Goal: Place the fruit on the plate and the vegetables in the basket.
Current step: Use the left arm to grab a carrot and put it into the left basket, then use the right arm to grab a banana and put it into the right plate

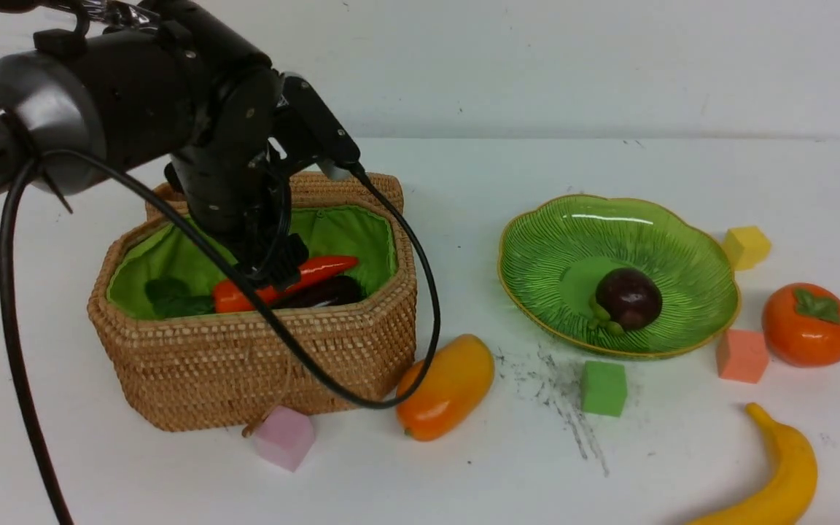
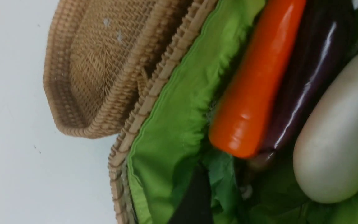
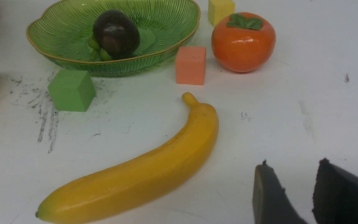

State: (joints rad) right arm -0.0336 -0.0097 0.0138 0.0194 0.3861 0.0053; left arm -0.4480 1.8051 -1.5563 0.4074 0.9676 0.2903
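A white counter [image 1: 668, 474], scuffed with dark streaky marks [image 1: 562, 397], runs back to a plain pale wall [image 1: 537, 58]. Light is soft and even, shadows faint.

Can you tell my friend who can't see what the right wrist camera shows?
A yellow banana lies on the white table. Behind it a green plate holds a mangosteen, with a persimmon and three coloured cubes nearby. The right gripper has open, empty jaws.
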